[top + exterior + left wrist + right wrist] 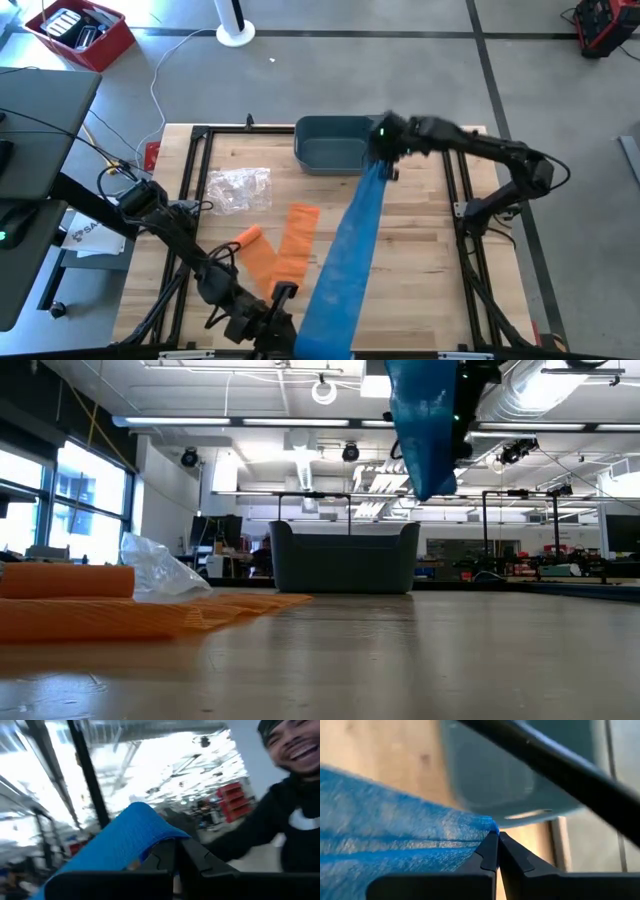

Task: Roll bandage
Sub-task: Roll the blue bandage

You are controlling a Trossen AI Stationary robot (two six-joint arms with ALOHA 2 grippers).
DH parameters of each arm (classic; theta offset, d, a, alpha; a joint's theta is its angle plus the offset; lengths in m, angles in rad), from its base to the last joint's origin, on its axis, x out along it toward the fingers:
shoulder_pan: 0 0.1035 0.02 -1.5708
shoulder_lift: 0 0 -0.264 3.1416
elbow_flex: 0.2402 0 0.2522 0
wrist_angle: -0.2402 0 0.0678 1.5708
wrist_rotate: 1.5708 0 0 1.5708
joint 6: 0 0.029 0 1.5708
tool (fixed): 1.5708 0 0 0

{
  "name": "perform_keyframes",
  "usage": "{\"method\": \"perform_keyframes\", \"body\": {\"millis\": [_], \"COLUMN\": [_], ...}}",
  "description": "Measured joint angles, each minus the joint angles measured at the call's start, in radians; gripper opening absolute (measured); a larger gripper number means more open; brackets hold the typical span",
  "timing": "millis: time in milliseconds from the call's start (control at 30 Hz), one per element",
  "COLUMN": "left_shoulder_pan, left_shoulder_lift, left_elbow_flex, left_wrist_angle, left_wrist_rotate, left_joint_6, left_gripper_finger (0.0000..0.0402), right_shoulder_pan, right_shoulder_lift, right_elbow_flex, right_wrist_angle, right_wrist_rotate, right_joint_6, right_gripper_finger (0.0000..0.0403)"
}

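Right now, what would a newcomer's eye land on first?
The long blue fabric bandage, stretched taut in the air across the wooden table between the shut right gripper near the grey plastic bin and the shut left gripper at the front edge. Beside it lies a partly rolled orange bandage.

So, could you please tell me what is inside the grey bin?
Nothing shows on the visible floor of the grey bin. Its right side is covered by the right hand and the blue bandage it holds.

a grey concrete floor (540, 60) is crossed by dark lines; large windows (60, 500) and ceiling lights (300, 422) are seen.
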Motion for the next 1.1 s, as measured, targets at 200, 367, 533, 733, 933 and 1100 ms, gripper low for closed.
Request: {"method": "perform_keyframes", "body": {"millis": [200,367,533,733,933,1100], "left_shoulder_pan": [-0.01,-0.013,-0.006,0.02,0.042,0.041], "left_shoulder_lift": [-0.025,-0.028,-0.026,-0.045,-0.083,-0.117], "left_elbow_flex": [0.002,0.003,0.002,0.003,0.004,0.001], "left_wrist_angle": [0.086,0.179,0.262,0.317,0.32,0.311], "left_wrist_rotate": [-0.06,-0.061,-0.078,-0.22,-0.338,-0.58], "left_joint_6": [0.165,0.198,0.282,0.377,0.432,0.633], "left_gripper_finger": [0.0,0.0,0.0,0.0,0.0,0.0], "right_shoulder_pan": [0.25,0.484,0.697,0.87,1.061,1.178], "right_shoulder_lift": [-0.129,-0.203,-0.207,-0.206,-0.206,-0.206], "right_elbow_flex": [-0.257,-0.463,-0.657,-0.762,-0.703,-0.645], "right_wrist_angle": [0.266,0.506,0.753,0.963,0.97,0.962], "right_wrist_rotate": [0.049,0.064,0.084,0.154,0.265,0.352], "right_joint_6": [0.133,0.268,0.318,0.465,0.565,0.641], "right_gripper_finger": [0.0,0.0,0.0,0.0,0.0,0.0]}}
